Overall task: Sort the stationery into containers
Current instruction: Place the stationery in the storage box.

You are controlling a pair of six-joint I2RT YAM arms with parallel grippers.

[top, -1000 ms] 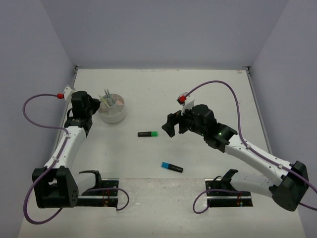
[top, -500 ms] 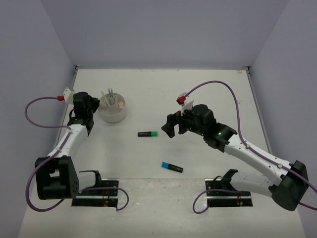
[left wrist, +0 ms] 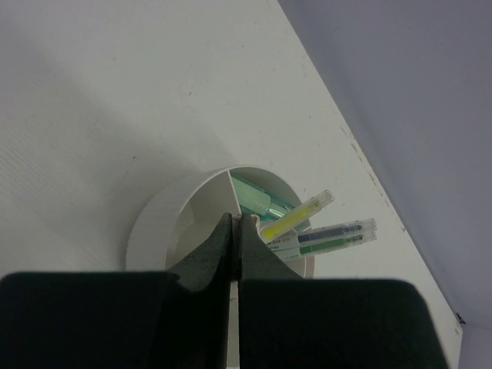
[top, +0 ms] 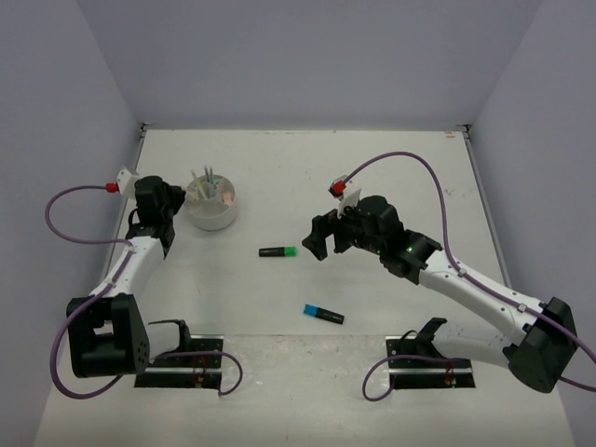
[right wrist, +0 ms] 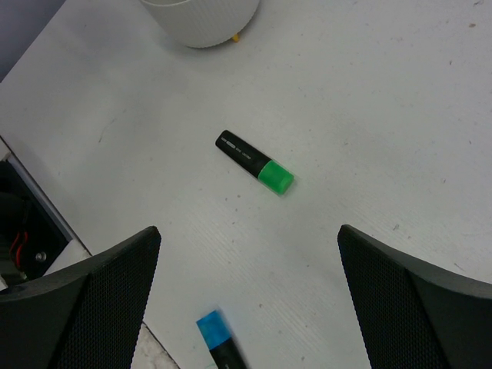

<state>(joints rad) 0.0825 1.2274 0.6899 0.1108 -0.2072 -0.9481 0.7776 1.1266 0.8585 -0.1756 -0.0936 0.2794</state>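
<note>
Green-ended highlighter (right wrist: pixel 254 163) lies on table (right wrist: pixel 384 115) near the widely spread right gripper (right wrist: pixel 250 250)

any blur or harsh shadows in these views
Top external: even, soft light, only faint shadows. Left wrist: the shut left gripper is dark and blurred up close, the white cup sharper. Right wrist: green highlighter crisp, blue highlighter cropped at the bottom edge.
</note>
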